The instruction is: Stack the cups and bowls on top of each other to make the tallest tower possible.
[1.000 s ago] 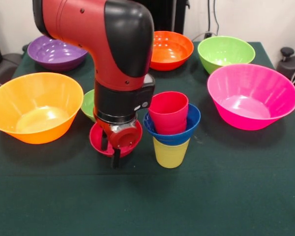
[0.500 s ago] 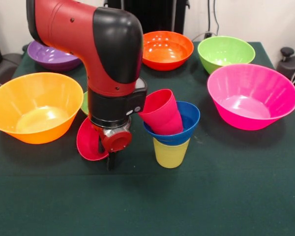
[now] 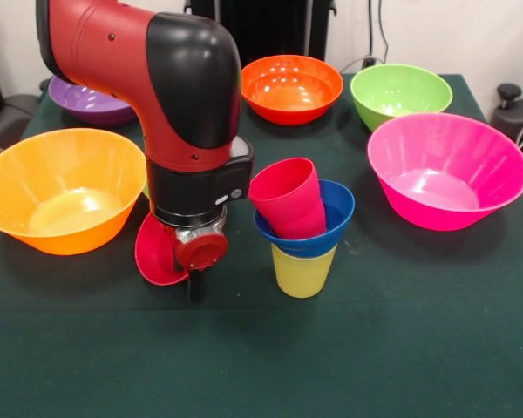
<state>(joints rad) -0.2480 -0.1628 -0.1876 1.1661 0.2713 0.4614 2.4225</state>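
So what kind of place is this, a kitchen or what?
Probably a robotics lab, not a kitchen: a red and black robot arm works over a table draped in dark green cloth, with cables along the back wall.

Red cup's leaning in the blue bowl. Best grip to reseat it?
Judging from the front view, take the red cup by its open rim, coming from above. It leans toward the arm, lower part sunk in the small blue bowl on the yellow cup, so only the upper wall is exposed. A side push might topple the stack.
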